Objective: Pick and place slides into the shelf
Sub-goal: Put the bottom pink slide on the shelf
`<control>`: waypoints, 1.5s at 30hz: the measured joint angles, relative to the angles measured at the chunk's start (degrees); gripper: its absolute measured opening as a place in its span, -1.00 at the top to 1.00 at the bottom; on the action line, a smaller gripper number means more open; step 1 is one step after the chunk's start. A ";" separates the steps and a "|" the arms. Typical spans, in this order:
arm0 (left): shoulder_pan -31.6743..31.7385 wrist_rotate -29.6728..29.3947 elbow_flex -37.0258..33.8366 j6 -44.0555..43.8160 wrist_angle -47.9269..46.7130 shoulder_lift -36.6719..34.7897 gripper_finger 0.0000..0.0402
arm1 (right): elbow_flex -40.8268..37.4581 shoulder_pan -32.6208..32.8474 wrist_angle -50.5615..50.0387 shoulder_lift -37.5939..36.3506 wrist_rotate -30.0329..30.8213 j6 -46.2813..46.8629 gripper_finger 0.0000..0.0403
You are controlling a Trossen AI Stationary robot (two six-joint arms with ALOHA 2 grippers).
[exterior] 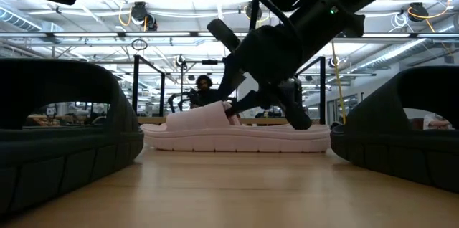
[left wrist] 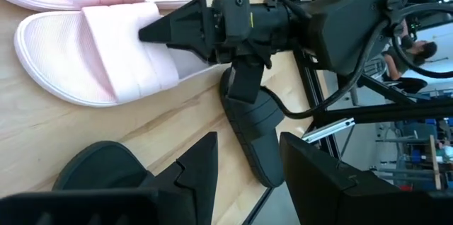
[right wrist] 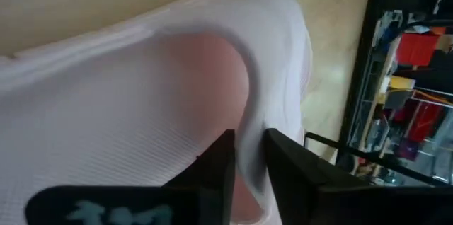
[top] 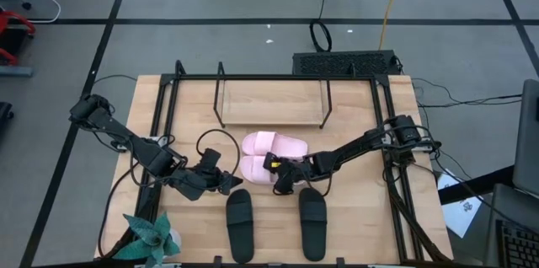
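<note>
Pink ribbed-strap slide [top: 259, 168] nr empty black wire shelf [top: 271, 99]: R gripper [right wrist: 247, 156] pinching strap; next lift. L gripper [left wrist: 248, 161] half-open, idle.

My high camera looks straight down on the whole table [top: 354, 217]. The low one sits at tabletop level, facing the room. My right wrist camera is pressed close on the pink slide [right wrist: 141, 97], shared with the left wrist view.
</note>
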 joint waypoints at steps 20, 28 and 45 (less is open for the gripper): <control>1.99 -0.48 -0.02 0.07 -0.76 0.00 0.27 | 0.03 1.83 2.06 -7.67 4.99 -2.09 0.99; 2.12 -0.46 -0.02 0.04 -0.68 0.00 0.27 | 2.71 2.56 0.05 -10.50 15.94 -1.04 0.99; 2.12 -0.43 -0.02 0.00 -0.30 0.00 0.27 | 5.42 -3.00 -6.88 -12.98 41.72 -1.33 1.00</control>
